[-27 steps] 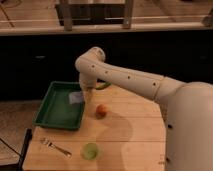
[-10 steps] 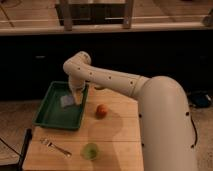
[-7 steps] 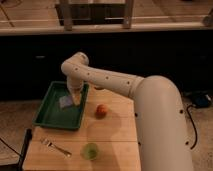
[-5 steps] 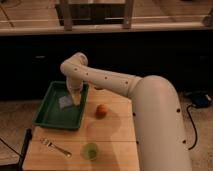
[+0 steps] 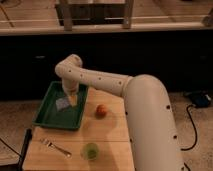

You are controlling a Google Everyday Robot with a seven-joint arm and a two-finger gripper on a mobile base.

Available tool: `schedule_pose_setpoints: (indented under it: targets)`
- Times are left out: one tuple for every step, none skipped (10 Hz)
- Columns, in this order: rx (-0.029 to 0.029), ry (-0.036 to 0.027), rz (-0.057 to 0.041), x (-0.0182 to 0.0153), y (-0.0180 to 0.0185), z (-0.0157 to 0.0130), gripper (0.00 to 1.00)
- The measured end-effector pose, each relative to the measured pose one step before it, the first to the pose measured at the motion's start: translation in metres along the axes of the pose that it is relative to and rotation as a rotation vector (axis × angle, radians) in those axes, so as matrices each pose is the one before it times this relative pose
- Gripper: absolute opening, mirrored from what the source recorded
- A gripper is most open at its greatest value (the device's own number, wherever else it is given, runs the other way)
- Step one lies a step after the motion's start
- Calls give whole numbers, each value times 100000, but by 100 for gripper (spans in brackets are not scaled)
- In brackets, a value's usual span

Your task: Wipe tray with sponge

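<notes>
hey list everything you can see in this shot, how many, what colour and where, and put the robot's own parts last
large shallow rectangular green plastic tray: one, green, left part of the wooden table.
small flat light-blue sponge pad: one, light blue, inside the tray near its middle.
small round orange-red fruit: one, orange-red, on the table right of the tray.
small round green cup: one, green, near the table's front edge.
metal fork: one, silver, front left of the table.
wooden table: one, light wood, centre.
robot arm: one, white, reaching from the right over the tray.
end effector: one, shut, over the tray by the sponge.
</notes>
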Motion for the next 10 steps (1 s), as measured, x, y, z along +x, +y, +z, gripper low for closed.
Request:
schedule_pose_setpoints:
  targets:
    - [-130,245,-420,-99,12,176,1]
    - [211,208,-52,56,-74,69,1]
    - [-84,161,-441,-195,-31,182,1]
    - [-97,248,-691,-257,-2,168,1]
    - [-92,12,-234,-83,-2,121,1]
    - [-127,390,-367,92,8,236,1]
    - [33,337,-183,31,-48,42,1]
    - [-123,320,-431,-86,7,155,1]
    - [-185,248,-606,-225,32,105,1]
    - [-131,779,-607,74,39,201,1]
